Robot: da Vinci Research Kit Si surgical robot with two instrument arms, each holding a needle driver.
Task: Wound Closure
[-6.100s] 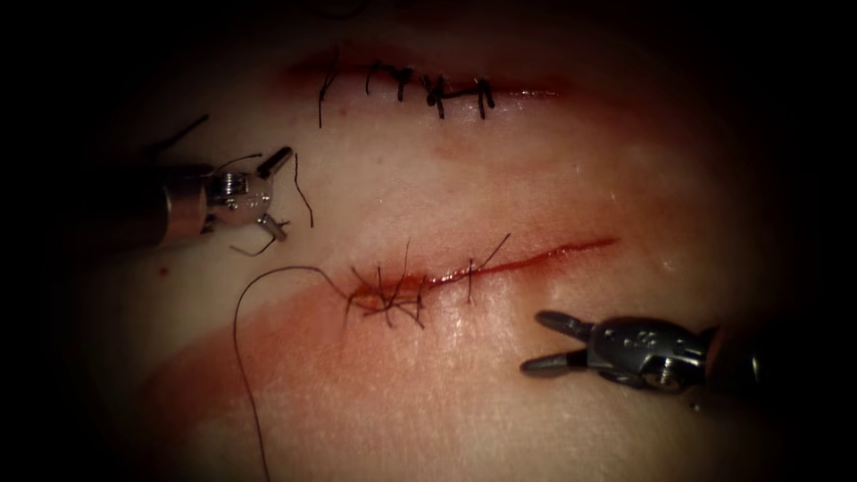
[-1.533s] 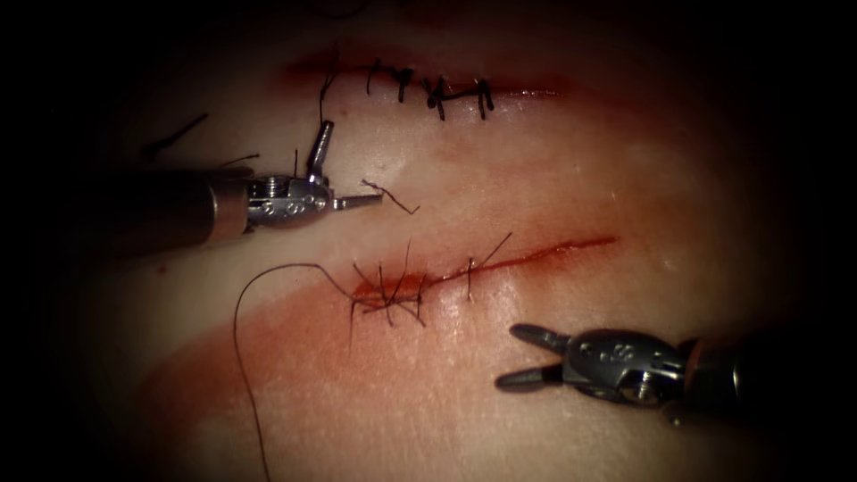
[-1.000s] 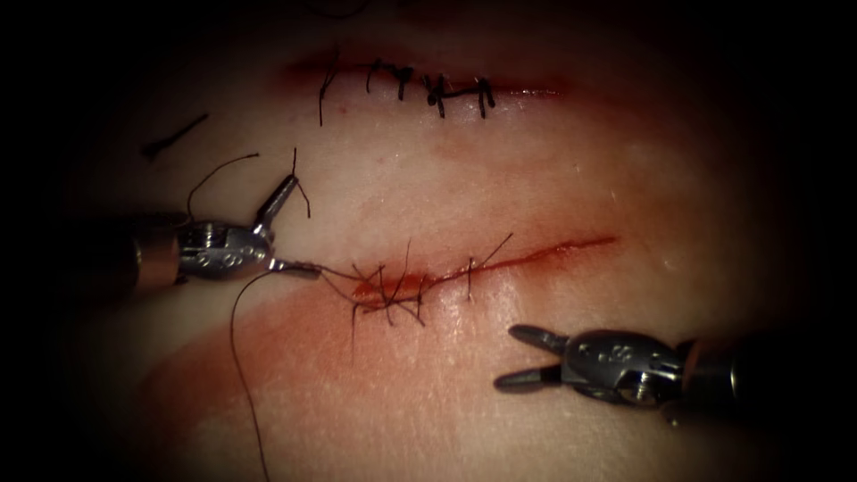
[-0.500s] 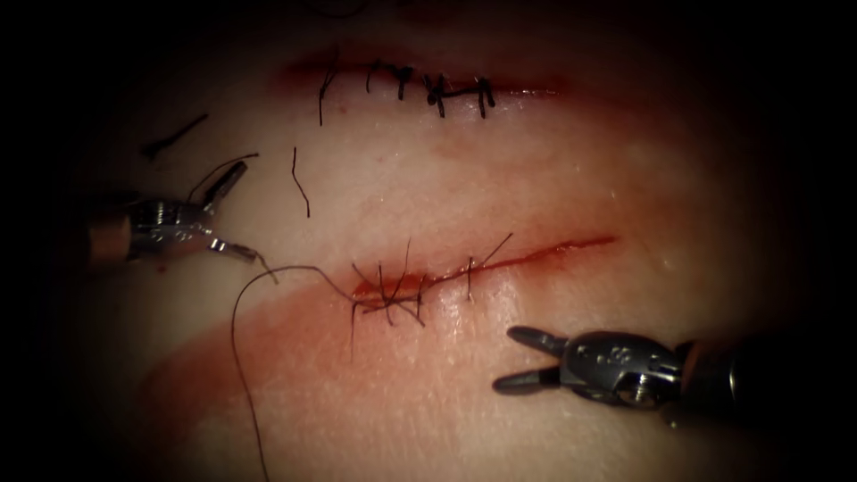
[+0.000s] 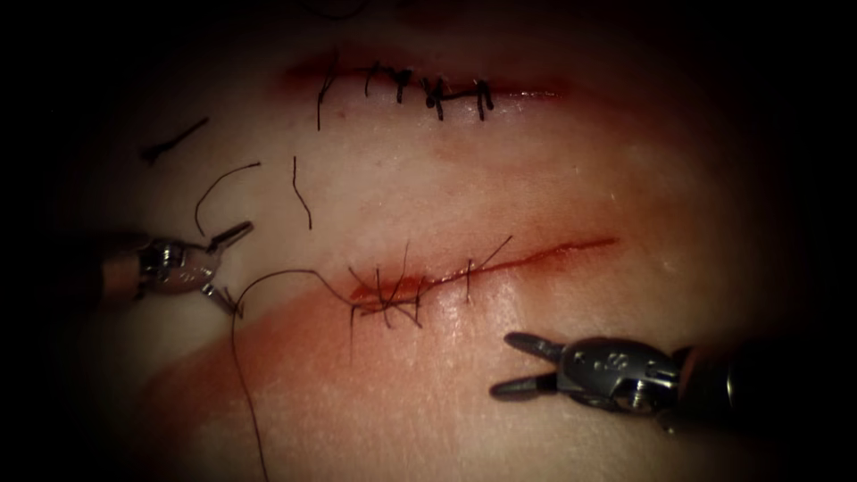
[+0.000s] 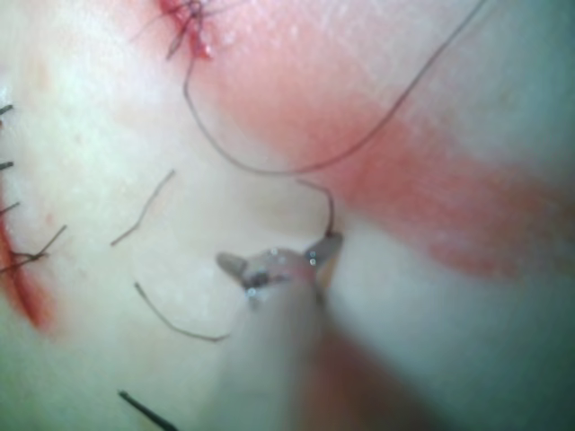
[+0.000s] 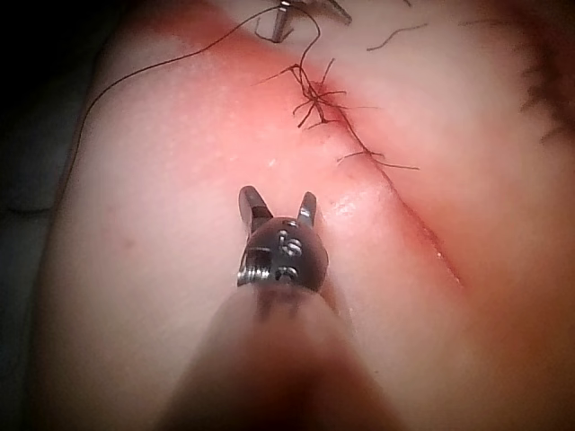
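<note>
Two needle drivers work over the tissue (image 5: 553, 178), and we see neither one holding the needle; we cannot find the needle in these views. Our left tool (image 5: 226, 268) sits well to the left of the cut (image 5: 500, 261), jaws spread wide. In the endoscope view its lower jaw tip only overlaps the long thread (image 5: 239, 357) where that strand bends, without touching it. In the left wrist view the same tool (image 6: 280, 260) has a short curl of thread (image 6: 325, 202) rising from one jaw tip, but we cannot tell whether that is held or merely touching. Our right tool (image 5: 518, 364) hovers below the cut and toward its right, jaws parted in a narrow V and holding nothing; the right wrist view shows it (image 7: 280, 208) clear of the stitches.

We see the long thread running from the knotted stitches (image 5: 388, 290) at the cut's left end, arching leftward, then dropping down toward the picture's lower edge. The right stretch of the cut lies open and red. Red fluid (image 5: 295, 348) stains the tissue below and left of the stitches. Three loose cut ends of thread (image 5: 301, 192) lie on the tissue above the left tool. Farther up, a second cut (image 5: 428, 85) is closed with dark stitches.
</note>
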